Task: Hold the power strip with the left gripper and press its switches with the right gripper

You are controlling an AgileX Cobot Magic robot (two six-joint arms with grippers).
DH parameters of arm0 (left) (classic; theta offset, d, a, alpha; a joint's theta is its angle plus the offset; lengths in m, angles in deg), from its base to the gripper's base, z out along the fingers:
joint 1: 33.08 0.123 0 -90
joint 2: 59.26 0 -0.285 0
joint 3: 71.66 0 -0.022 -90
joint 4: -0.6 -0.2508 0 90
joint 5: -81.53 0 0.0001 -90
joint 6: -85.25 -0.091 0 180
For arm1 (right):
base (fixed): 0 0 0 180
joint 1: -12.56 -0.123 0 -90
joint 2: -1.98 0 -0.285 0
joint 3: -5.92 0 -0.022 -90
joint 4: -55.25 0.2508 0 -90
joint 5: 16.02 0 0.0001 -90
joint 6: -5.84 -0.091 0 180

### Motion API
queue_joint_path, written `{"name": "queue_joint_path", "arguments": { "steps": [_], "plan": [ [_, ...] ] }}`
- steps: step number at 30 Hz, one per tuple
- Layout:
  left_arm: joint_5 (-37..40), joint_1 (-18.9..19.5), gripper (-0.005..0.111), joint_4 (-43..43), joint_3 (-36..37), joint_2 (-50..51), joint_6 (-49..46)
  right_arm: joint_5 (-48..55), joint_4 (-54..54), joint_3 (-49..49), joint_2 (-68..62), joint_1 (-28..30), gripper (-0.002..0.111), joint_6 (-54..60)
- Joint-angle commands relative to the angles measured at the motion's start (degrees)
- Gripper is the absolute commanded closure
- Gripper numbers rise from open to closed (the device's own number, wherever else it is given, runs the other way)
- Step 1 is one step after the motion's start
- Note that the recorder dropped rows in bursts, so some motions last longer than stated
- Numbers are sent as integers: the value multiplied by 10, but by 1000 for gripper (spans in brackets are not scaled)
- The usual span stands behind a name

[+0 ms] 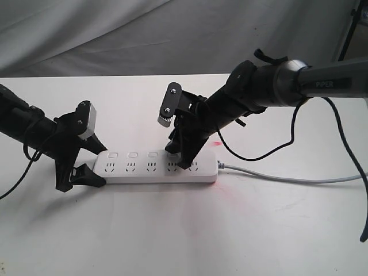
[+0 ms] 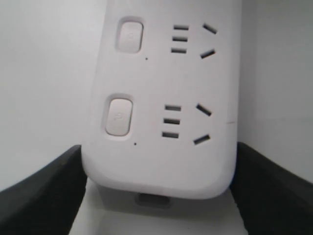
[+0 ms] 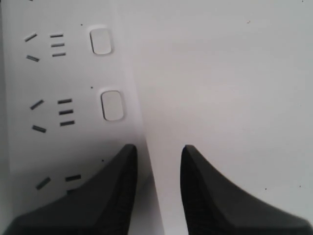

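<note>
left gripper (image 2: 159, 149) seemingly pinches the strip (image 2: 156, 83) end; right gripper (image 3: 159, 149), narrowly parted, empty, straddles its 12 o'clock edge and may miss the switches (image 3: 111, 105).

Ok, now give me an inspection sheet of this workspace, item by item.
Surface: white table, faint red glow on it.
Job's things: power strip lies flat; switches in a row along one long edge.
Clutter: nothing seen.
Tools: left tool clamps the strip's free end; right tool narrowly parted, empty, tips at the switch row.
Cables: grey power cable trails off the strip; black cable loops from the right arm.
Surroundings: grey cloth backdrop.
</note>
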Motion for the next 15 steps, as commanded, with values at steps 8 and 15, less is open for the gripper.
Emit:
{"name": "queue_joint_path", "arguments": {
  "steps": [8,15],
  "plan": [
    [-3,-3,42,4,-3,0,-1,2,-19,-29,-11,1,78,28],
    [-3,-3,42,4,-3,0,-1,-6,-16,-36,-23,1,78,30]
  ]
}}
